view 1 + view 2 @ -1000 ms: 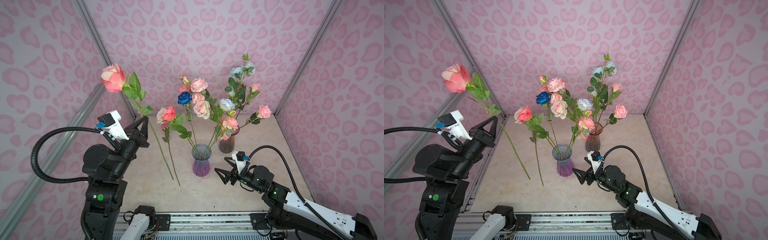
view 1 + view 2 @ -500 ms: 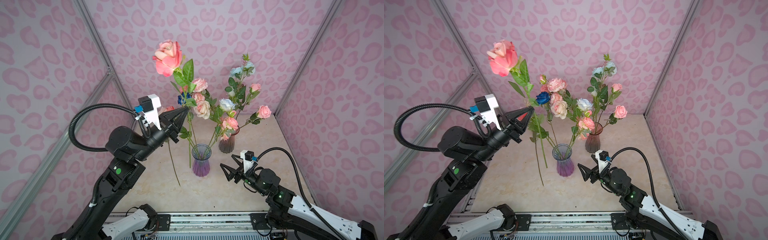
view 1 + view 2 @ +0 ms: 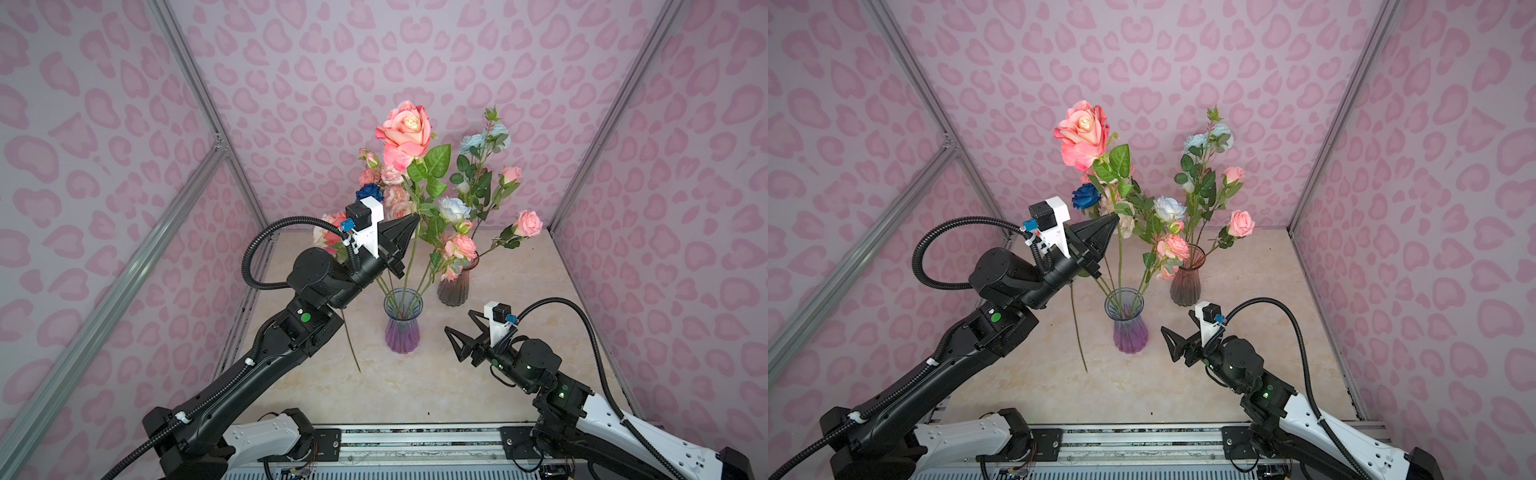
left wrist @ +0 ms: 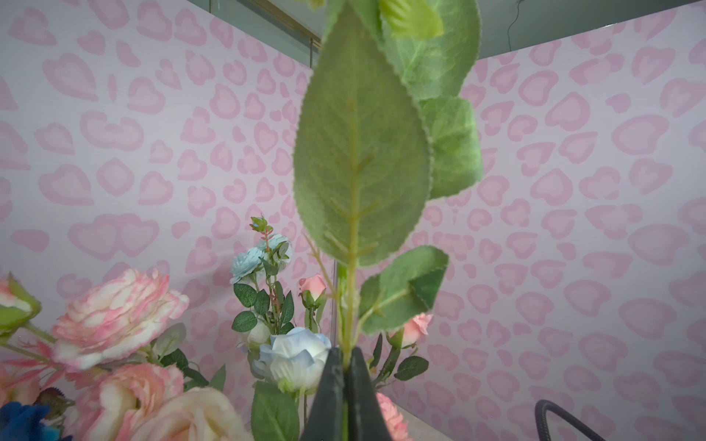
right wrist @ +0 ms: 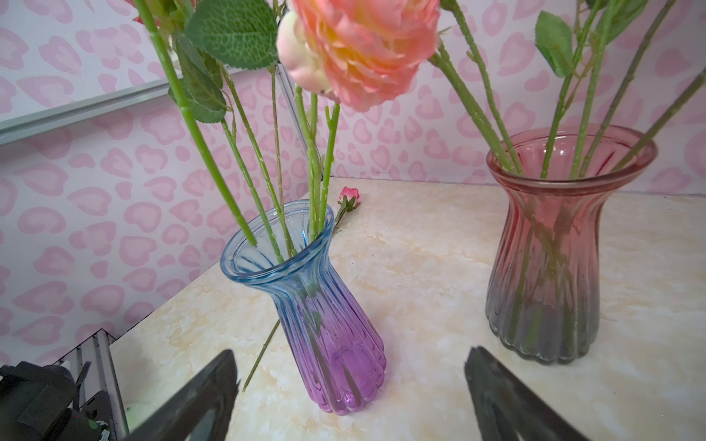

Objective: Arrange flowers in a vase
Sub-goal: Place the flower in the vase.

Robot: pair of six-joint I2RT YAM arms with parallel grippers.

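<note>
1. The large pink rose (image 3: pixel 405 135) stands upright over the blue-purple vase (image 3: pixel 402 328) at the middle of the counter (image 3: pixel 519 291). Its stem end appears to be just inside the mouth, among the other stems (image 5: pixel 263 183) standing there.
2. Risk: the stem is pinched high, just under the leaves (image 3: pixel 434 162). The long free end could snag on the rim or the crowded stems and tip the vase, which nothing steadies.
3. Risk: once let go, the heavy bloom may lean and drag the neighbouring blooms (image 3: pixel 453 208).
4. The left gripper (image 3: pixel 413 219) is raised on an arm reaching toward the back edge, jaws together on the rose stem.
5. The right gripper (image 3: pixel 458 320) is low and just right of the vase, jaws apart, empty and not touching.
</note>
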